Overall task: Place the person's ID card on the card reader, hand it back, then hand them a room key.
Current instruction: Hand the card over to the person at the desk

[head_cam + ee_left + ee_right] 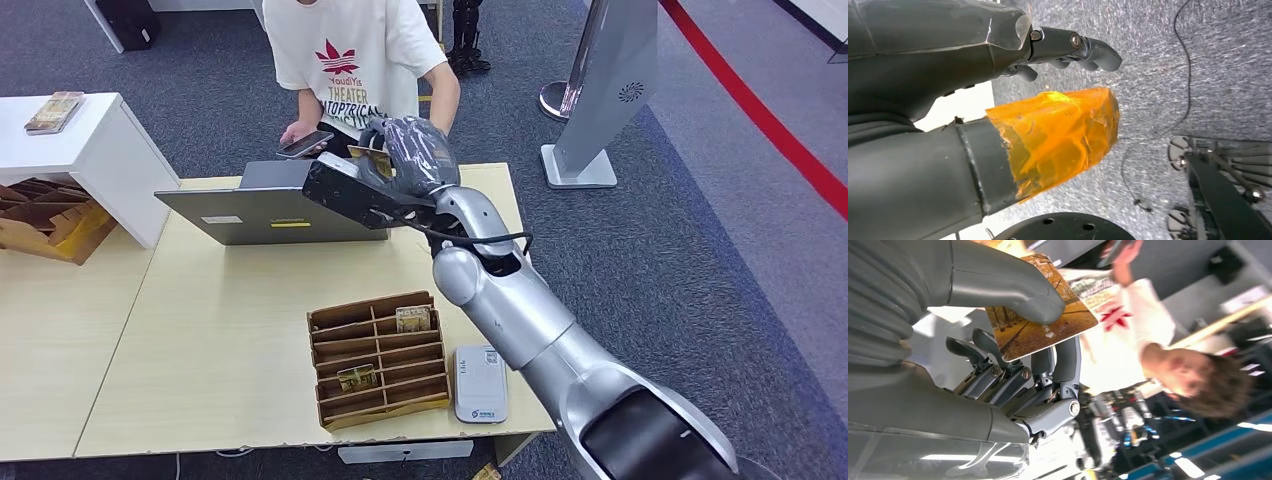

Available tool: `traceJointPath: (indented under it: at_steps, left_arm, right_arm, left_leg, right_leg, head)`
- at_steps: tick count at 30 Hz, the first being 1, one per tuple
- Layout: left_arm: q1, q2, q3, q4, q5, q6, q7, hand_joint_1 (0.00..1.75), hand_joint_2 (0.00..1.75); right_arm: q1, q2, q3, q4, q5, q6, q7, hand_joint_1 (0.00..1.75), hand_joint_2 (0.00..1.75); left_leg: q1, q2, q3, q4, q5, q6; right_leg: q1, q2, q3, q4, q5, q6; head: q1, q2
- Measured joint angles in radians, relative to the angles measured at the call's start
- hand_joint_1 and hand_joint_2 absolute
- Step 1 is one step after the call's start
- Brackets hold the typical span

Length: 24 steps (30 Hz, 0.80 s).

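My right hand (405,158) is raised above the laptop's (265,212) far edge, stretched toward the person (355,60) across the desk. It pinches a card with an autumn tree picture (1045,327) between the thumb and the fingers (1063,360); the card (372,160) shows as a small orange edge in the head view. Similar picture cards (412,318) stand in the wooden organizer (330,350). The white card reader (480,383) lies beside it with nothing on it. My left hand (1048,95) hangs over the carpet, holding nothing, its thumb wrapped in orange tape.
The person holds a phone (305,143) in one hand behind the laptop. A white cabinet (90,140) and a cardboard box (45,225) stand at the left. A grey stand (600,100) rises on the carpet to the right of the desk (220,340).
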Motion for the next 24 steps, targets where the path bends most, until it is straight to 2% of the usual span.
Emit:
traceJointPath:
  at_steps: [7,14,15,18,19,23,24]
  left_arm:
    - [-0.009,0.000,-0.032,0.000,-0.012,-0.005,0.015,0.00,0.00]
    - [-0.012,-0.001,-0.050,0.000,-0.017,-0.009,0.019,0.00,0.00]
    - [-0.012,-0.001,-0.051,0.000,-0.017,-0.009,0.019,0.00,0.00]
    - [-0.012,-0.001,-0.056,0.000,-0.016,-0.009,0.019,0.00,0.00]
    - [-0.012,-0.001,-0.058,0.000,-0.016,-0.009,0.019,0.00,0.00]
    - [-0.012,-0.001,-0.062,0.000,-0.009,-0.009,0.019,0.00,0.00]
    - [-0.011,-0.001,-0.063,0.000,-0.006,-0.009,0.019,0.00,0.00]
  right_arm:
    - [-0.067,0.023,-0.022,0.169,0.026,-0.029,0.027,1.75,1.75]
    - [-0.078,0.039,-0.038,0.241,0.037,-0.035,0.039,1.74,1.75]
    - [-0.079,0.040,-0.040,0.248,0.041,-0.036,0.040,1.44,1.75]
    - [-0.080,0.044,-0.047,0.269,0.051,-0.038,0.040,0.14,1.75]
    - [-0.080,0.045,-0.049,0.275,0.052,-0.037,0.039,0.00,1.75]
    - [-0.079,0.052,-0.060,0.290,0.035,-0.027,0.012,0.00,1.75]
    - [-0.077,0.055,-0.064,0.291,0.026,-0.023,-0.001,0.00,1.31]
  left_leg:
    - [0.000,0.000,0.000,0.000,0.000,0.000]
    - [0.000,0.000,0.000,0.000,0.000,0.000]
    - [0.000,0.000,0.000,0.000,0.000,0.000]
    - [0.000,0.000,0.000,0.000,0.000,0.000]
    - [0.000,0.000,0.000,0.000,0.000,0.000]
    - [0.000,0.000,0.000,0.000,0.000,0.000]
    - [0.000,0.000,0.000,0.000,0.000,0.000]
  right_leg:
    - [0.000,0.000,0.000,0.000,0.000,0.000]
    - [0.000,0.000,-0.001,0.000,0.000,0.000]
    - [0.000,0.000,-0.001,0.000,0.000,0.000]
    - [0.000,0.000,-0.001,0.000,0.000,0.000]
    - [0.000,0.000,-0.001,0.000,0.000,0.000]
    - [0.000,0.000,-0.001,0.000,0.000,0.000]
    - [0.000,0.000,-0.001,0.000,0.000,0.000]
  head:
    - [0.000,0.000]
    - [0.000,0.000]
    - [0.000,0.000]
    - [0.000,0.000]
    - [0.000,0.000]
    - [0.000,0.000]
    - [0.000,0.000]
